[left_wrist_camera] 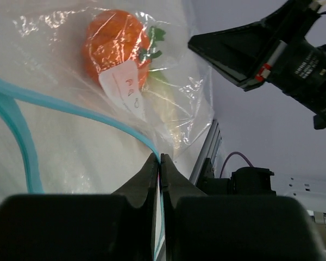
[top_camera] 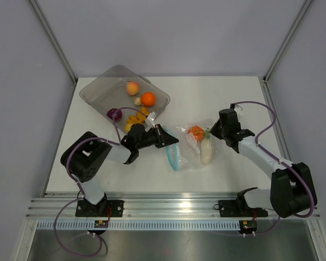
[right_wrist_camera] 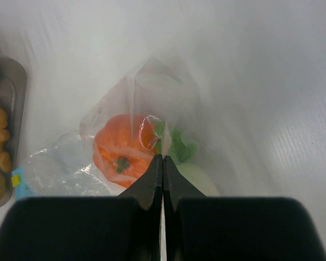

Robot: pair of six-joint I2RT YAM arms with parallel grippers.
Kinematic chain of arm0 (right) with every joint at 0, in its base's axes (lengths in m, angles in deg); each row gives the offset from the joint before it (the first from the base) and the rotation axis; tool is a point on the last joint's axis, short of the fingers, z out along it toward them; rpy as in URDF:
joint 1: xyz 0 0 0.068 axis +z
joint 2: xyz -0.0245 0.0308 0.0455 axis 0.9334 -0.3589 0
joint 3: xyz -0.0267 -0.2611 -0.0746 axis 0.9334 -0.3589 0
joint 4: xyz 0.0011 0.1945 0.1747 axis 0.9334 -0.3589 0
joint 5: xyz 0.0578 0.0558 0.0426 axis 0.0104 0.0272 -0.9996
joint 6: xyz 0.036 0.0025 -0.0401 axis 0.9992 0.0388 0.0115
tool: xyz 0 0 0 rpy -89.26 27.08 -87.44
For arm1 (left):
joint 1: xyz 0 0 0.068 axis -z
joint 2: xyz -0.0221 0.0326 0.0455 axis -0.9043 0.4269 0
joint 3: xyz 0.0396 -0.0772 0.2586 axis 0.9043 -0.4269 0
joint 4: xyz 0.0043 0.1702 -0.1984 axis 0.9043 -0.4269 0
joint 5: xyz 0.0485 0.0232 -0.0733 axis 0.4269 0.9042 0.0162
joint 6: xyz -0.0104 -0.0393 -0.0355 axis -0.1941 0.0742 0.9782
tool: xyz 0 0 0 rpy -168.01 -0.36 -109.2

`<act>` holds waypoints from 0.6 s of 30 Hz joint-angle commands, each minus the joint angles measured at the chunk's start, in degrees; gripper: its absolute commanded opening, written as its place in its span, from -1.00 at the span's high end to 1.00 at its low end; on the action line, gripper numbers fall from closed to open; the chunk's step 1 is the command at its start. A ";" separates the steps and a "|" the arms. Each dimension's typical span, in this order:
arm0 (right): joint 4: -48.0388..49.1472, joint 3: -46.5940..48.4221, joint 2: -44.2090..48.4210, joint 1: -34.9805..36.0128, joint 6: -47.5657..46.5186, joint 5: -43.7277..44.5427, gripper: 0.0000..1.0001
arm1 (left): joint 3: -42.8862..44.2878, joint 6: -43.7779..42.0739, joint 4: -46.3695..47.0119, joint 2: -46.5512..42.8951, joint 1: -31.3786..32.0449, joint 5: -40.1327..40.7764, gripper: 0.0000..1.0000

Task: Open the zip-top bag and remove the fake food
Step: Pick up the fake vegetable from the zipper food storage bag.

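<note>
Bag: small, clear and crinkly, held up off the table between the grippers, just right of the tray and nearer the arms, with its teal zip strip on the end facing the tray.
Contents: an orange pumpkin-like toy and a white radish show through the film.
Handling: the film looks thin, light and limp, likely slippery, and it would bunch up instead of holding a shape. The stiffer zip strip is the surest hold. A pinch of loose film away from the toys is second best.
Mouth: the strip bows into a loop in the left wrist view, so it seems at least partly parted.
Left gripper: between tray and bag, jaws together and clamped on the zip strip.
Right gripper: on the bag's far side from the tray, jaws together and pinching clear film over the orange toy.
Tray: grey and translucent, holding a peach, an orange ball, a purple piece, yellow bits and a beige piece.
Table: white, matte and smooth, so the bag could slide if laid down and pulled.
Room: plain grey panels rise behind and beside the tray, and a metal rail runs along the near edge.
</note>
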 commanded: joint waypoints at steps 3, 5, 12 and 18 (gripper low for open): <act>0.57 2.37 -0.71 -0.70 1.11 1.76 1.00 | -0.18 2.60 9.87 -0.38 -0.52 -4.11 0.99; 0.22 2.29 -0.62 -1.32 1.37 2.29 1.00 | -1.06 3.66 12.32 -0.65 -0.96 -4.91 1.00; -1.01 2.02 -0.27 -3.60 2.07 2.82 1.00 | -4.49 9.80 21.54 -0.91 -4.91 -7.10 1.00; -1.10 1.58 0.52 -4.04 2.43 3.17 1.00 | -6.07 12.28 25.60 1.11 -7.64 -8.34 1.00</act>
